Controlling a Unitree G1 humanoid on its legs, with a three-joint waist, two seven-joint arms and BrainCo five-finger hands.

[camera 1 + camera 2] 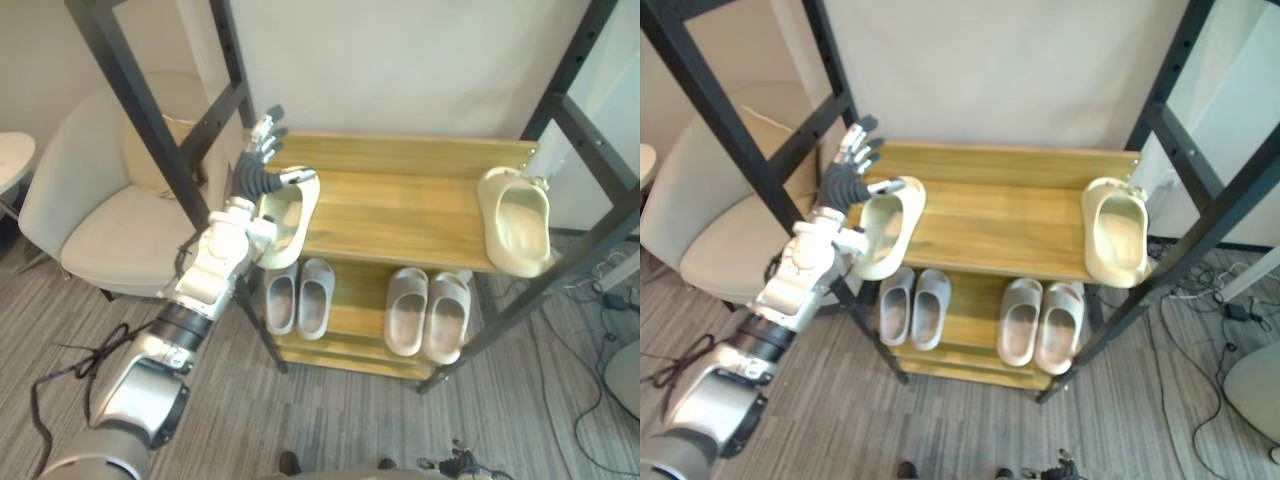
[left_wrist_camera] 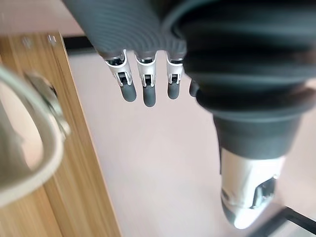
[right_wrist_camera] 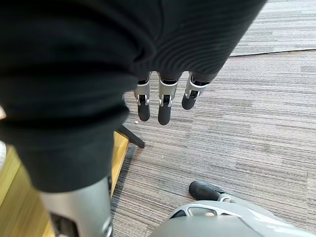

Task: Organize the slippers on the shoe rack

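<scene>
A cream slipper [image 1: 290, 215] lies at the left end of the wooden top shelf [image 1: 400, 200], jutting over its front edge. My left hand [image 1: 252, 180] is raised just beside this slipper's far left side, fingers [image 2: 143, 84] straight and holding nothing. The left wrist view has the same slipper [image 2: 24, 163] at the side, apart from the fingers. A matching cream slipper [image 1: 520, 220] lies at the shelf's right end, also overhanging. My right hand [image 3: 163, 106] hangs over the floor with straight fingers.
On the lower shelf stand a greyish pair [image 1: 300, 295] on the left and a pale pair [image 1: 428, 312] on the right. Black frame posts [image 1: 140, 100] slant across the rack's left and right sides. A beige armchair [image 1: 110, 210] sits to the left.
</scene>
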